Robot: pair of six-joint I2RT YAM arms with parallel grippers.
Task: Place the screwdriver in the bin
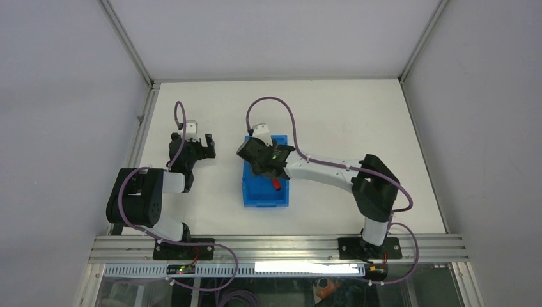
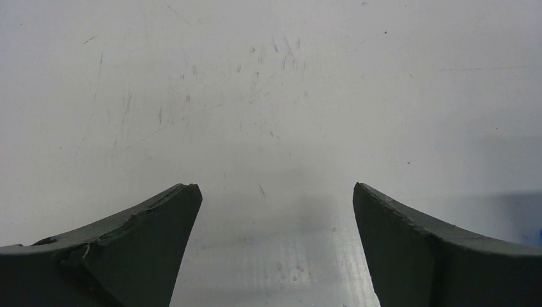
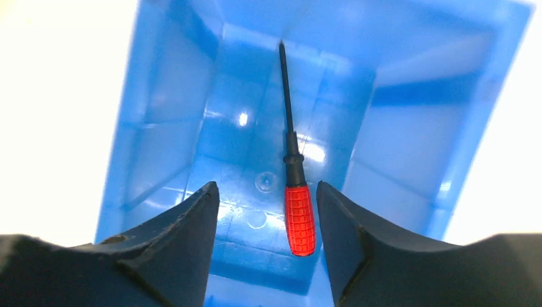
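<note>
The screwdriver (image 3: pixel 299 217), with a red handle and a thin black shaft, is inside the blue bin (image 3: pixel 160 96), its tip pointing at the far wall. My right gripper (image 3: pixel 266 185) hangs open over the bin. The handle sits between the fingers, close to the right one, and neither finger presses on it. From above, the red handle (image 1: pixel 276 184) shows in the bin (image 1: pixel 255 195) just past my right gripper (image 1: pixel 273 174). My left gripper (image 1: pixel 206 142) is open over bare table to the left of the bin, and nothing lies between its fingertips (image 2: pixel 185 195).
The white table (image 1: pixel 358 115) ends at metal frame rails on the left and at the back. An aluminium rail (image 1: pixel 281 246) at the near edge carries both arm bases. Purple cables loop above each arm.
</note>
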